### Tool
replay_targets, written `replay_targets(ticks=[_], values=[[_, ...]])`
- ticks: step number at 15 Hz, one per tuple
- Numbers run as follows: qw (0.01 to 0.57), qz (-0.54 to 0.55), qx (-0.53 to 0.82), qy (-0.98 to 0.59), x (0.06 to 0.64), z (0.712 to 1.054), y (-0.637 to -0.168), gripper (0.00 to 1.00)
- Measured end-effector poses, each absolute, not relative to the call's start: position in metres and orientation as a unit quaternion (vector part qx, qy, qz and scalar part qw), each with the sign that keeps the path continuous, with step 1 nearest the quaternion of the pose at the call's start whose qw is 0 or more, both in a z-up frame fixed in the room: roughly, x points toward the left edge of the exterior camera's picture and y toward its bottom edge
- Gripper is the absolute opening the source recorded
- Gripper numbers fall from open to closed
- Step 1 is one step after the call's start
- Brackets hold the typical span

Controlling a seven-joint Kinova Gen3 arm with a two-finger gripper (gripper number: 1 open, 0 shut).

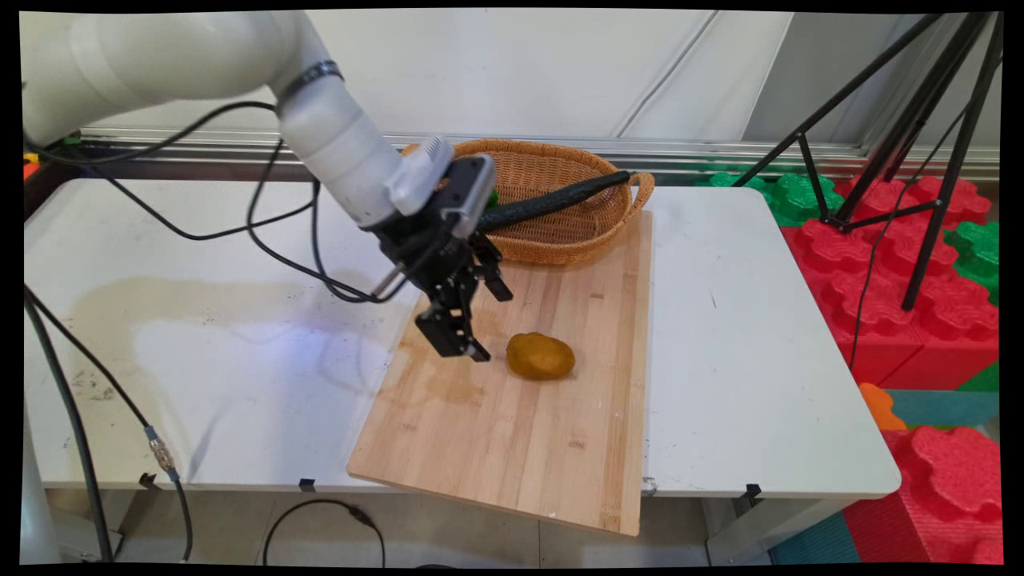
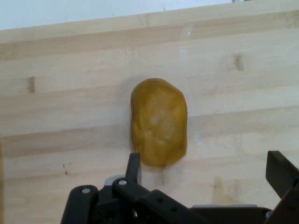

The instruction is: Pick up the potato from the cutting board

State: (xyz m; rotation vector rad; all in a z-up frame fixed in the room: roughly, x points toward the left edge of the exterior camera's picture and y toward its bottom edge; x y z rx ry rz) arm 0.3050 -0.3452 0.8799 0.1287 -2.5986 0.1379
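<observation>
From my remote station, largest first. The white table (image 1: 744,360) carries a bamboo cutting board (image 1: 520,432) laid lengthwise, its near end overhanging the table's front edge. At the board's far end sits a woven wicker basket (image 1: 560,216), and a long dark green cucumber (image 1: 552,204) lies slantwise in it, one tip resting over the rim by the right handle. The arm's pale brown shadow falls on the table's left part.

The hand (image 1: 472,320) hangs low over the board's left middle, pointing down and tilted. Its fingers stand apart, well open, with nothing between them (hand view confirms: one finger left of centre, the other at the right edge, bare wood in the gap).

A potato (image 1: 541,356), yellow-brown and smooth, lies on its side on the board, just right of the hand and apart from it. In the hand view the potato (image 2: 159,122) sits just beyond the left finger, not between the two.

Progress, as I judge it: nothing is gripped; the potato rests untouched on the board, the cucumber in the basket.
</observation>
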Motion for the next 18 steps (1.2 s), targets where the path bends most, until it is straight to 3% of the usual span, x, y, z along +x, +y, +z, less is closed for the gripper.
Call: replay_targets(ticks=[18], values=[[0.226, 0.062, 0.054, -0.971, 0.247, 0.813, -0.373, 1.00]])
